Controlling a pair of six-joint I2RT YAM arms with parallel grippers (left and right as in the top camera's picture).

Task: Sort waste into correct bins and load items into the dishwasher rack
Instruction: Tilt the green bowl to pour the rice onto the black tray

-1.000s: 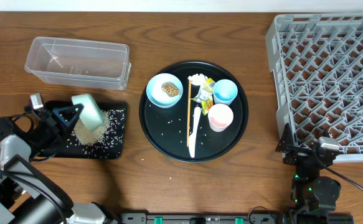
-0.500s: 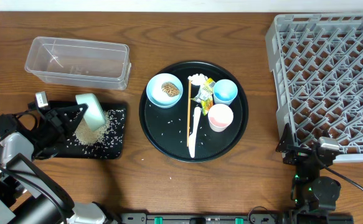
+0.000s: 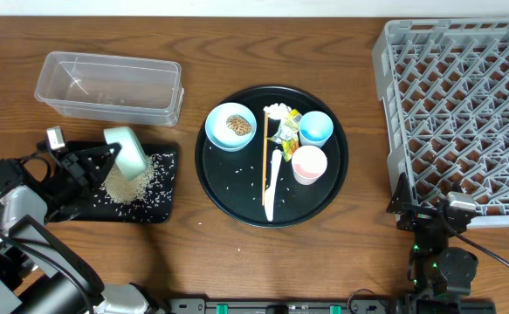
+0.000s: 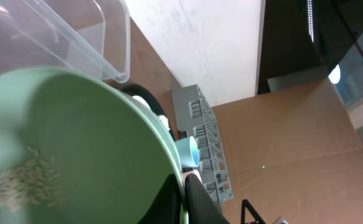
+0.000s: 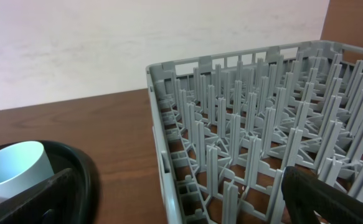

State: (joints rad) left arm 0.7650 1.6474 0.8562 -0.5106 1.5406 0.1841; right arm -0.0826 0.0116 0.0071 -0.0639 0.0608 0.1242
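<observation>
My left gripper point(image 3: 106, 155) is shut on the rim of the mint-white bowl point(image 3: 127, 150), which is tipped on its side over the shallow black bin point(image 3: 162, 209). A heap of rice point(image 3: 127, 185) lies in that bin under the bowl. In the left wrist view the fingers pinch the bowl's rim point(image 4: 169, 155), and a few grains point(image 4: 25, 177) cling inside. My right gripper point(image 5: 181, 202) stands open beside the dishwasher rack point(image 3: 464, 105). The light-blue bowl point(image 3: 230, 126) holds a brown lump point(image 3: 238, 126). The clear bin point(image 3: 110, 85) lies behind the black one.
The round black tray point(image 3: 237, 205) carries a blue cup point(image 3: 315, 128), a pink-white cup point(image 3: 308, 163), a white spoon point(image 3: 272, 187), a chopstick point(image 3: 264, 157), a tissue point(image 3: 277, 112), a wrapper point(image 3: 289, 126) and stray rice. A few grains lie on the table before it.
My left gripper has turned slightly and lifted the tipped bowl a little over the black bin. The right arm has not moved.
</observation>
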